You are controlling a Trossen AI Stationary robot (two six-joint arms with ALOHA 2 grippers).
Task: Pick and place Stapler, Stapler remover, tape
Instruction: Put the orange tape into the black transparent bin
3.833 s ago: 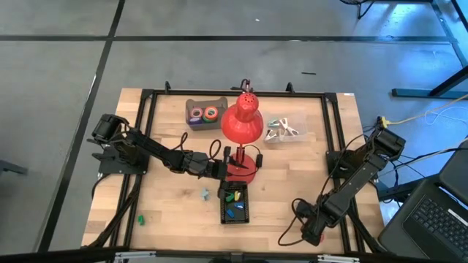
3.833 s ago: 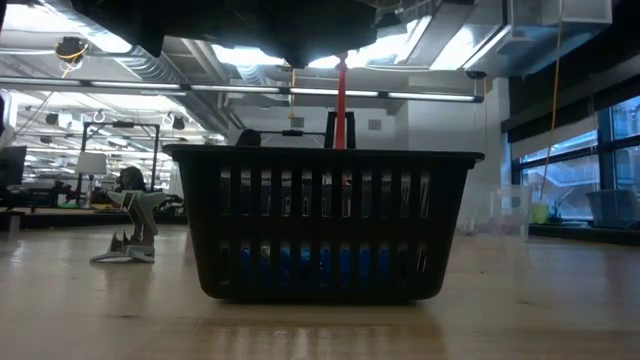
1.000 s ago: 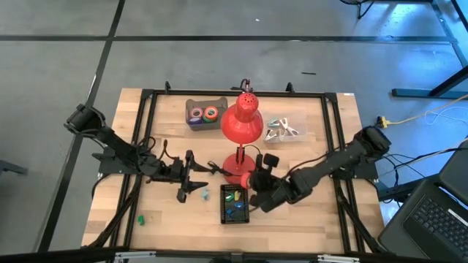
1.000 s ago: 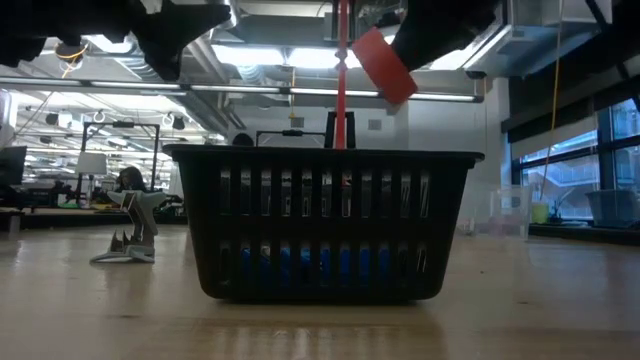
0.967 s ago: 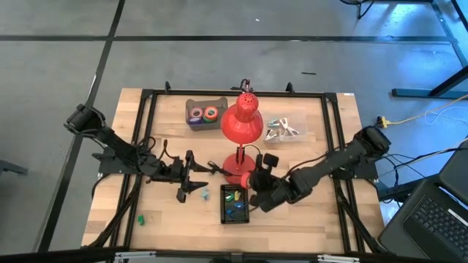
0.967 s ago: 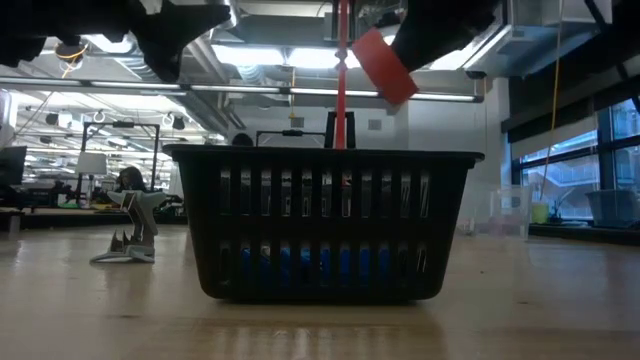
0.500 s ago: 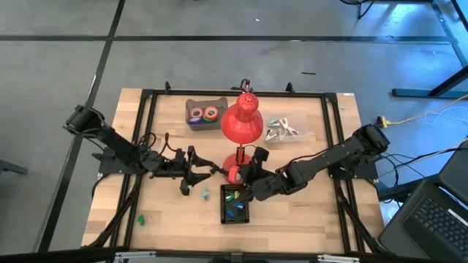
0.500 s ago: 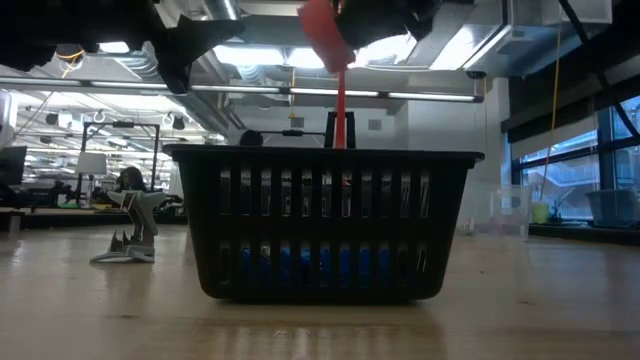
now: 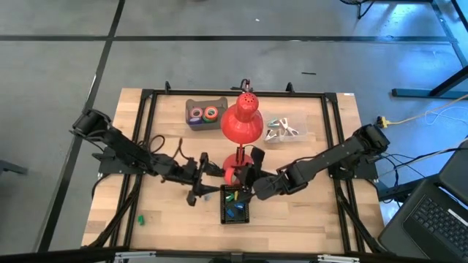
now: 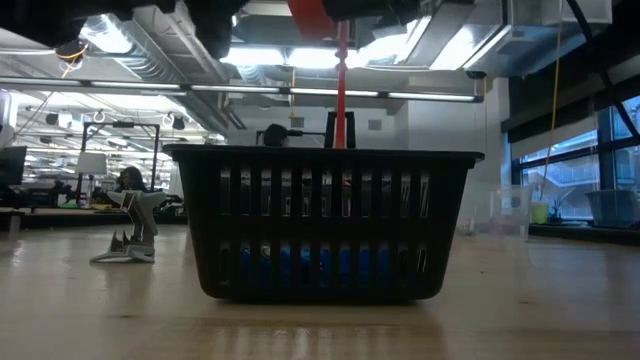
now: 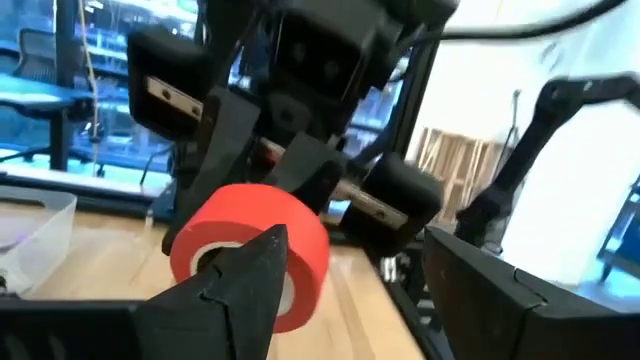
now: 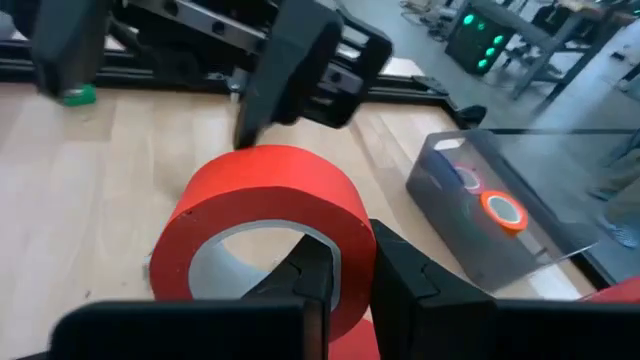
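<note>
My right pincer (image 12: 338, 275) pinches the red tape roll (image 12: 265, 235) up beyond the basket (image 9: 235, 204) for handover; left pincer (image 9: 207, 177) waits spread at nine o'clock.

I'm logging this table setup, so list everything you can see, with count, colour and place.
Tape roll: one, red, held in the right gripper above the table's middle.
Basket: one, black, near edge, holding blue, green and yellow bits.
Lamp: one, red, table centre.
Grey tray: one, far side, holding small tape rolls.
Clear box: one, right of the lamp, pale items inside.
Green piece: one, near left corner.
Left gripper: open, beside the roll.
Right gripper: shut on the tape roll.
</note>
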